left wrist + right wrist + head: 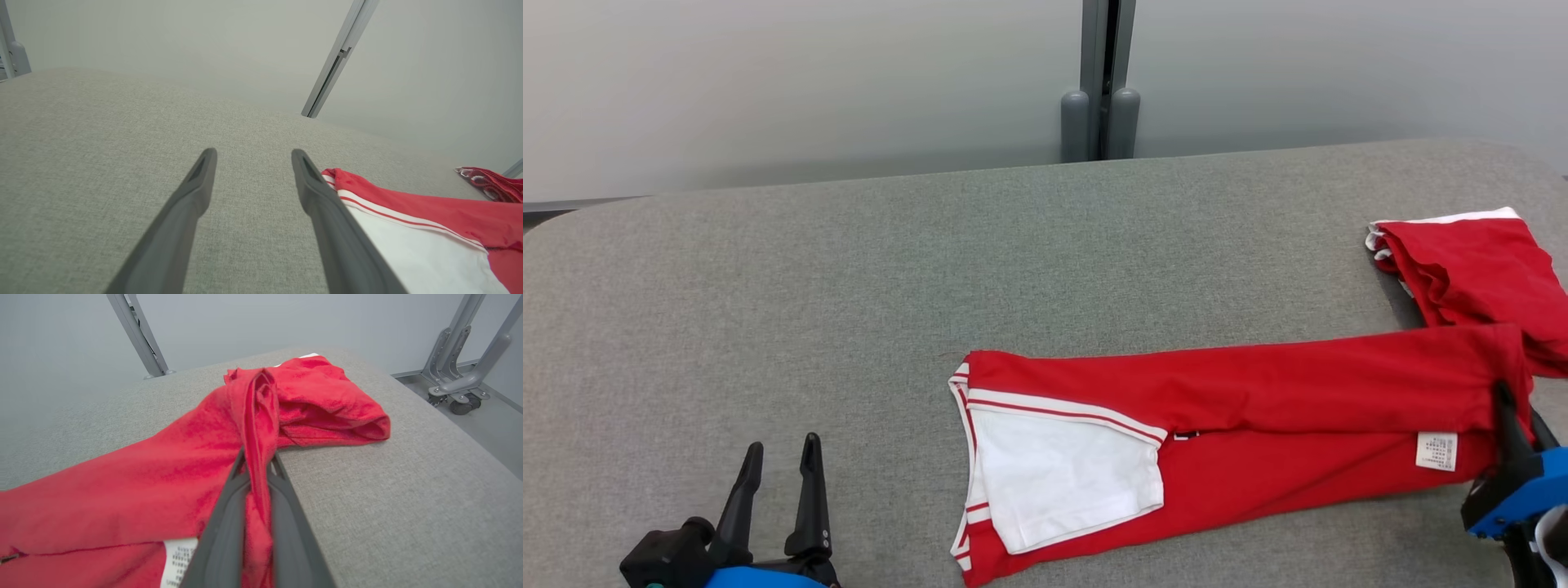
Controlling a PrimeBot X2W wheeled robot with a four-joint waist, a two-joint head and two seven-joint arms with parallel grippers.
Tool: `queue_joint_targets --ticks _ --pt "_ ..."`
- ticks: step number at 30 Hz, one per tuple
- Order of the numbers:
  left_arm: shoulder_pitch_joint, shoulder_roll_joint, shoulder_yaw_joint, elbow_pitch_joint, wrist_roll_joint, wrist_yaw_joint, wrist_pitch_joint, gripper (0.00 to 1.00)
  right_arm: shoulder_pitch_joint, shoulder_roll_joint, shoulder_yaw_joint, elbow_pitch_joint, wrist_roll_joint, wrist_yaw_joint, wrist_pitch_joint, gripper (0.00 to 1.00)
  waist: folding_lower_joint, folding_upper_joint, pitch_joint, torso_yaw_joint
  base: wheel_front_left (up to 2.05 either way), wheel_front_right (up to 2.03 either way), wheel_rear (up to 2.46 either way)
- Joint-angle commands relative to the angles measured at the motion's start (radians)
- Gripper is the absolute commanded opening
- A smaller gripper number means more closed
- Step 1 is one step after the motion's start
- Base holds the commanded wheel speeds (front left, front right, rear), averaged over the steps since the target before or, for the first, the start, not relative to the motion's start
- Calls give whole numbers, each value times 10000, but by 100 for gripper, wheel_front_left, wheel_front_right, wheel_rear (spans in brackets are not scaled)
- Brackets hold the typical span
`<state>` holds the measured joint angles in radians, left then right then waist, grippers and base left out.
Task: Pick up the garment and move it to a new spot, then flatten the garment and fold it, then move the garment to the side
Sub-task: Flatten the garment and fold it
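On woven grey table (768, 286), right hand (258, 454) pinches long red garment (1258, 392).

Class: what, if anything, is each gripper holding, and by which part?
The right gripper pinches the red garment by a bunched fold of cloth near its care label. The left gripper stands open, holding nothing.

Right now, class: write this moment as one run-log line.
left gripper: open, beside garment | right gripper: shut on garment's right end | garment: lying on grey table
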<state>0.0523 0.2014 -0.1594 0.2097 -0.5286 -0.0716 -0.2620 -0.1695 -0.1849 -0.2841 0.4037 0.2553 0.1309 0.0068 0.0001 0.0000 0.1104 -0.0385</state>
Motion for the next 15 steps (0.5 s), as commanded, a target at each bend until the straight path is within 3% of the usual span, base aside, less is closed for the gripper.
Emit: queue_joint_targets --ticks 1,10,15 --pt "-153 -10 1 22 30 -64 -38 100 33 66 64 -187 119 -3 82 0 -1 0 -10 -6 0 0 0" --pt "-357 107 -285 246 373 88 16 100 317 1039 2113 -2136 1652 -1 1294 0 -1 0 -27 378 0 0 0" --pt "-424 63 -344 260 453 144 2 100 177 1300 3658 -2522 2926 -1 1658 0 -1 0 -21 842 0 0 0"
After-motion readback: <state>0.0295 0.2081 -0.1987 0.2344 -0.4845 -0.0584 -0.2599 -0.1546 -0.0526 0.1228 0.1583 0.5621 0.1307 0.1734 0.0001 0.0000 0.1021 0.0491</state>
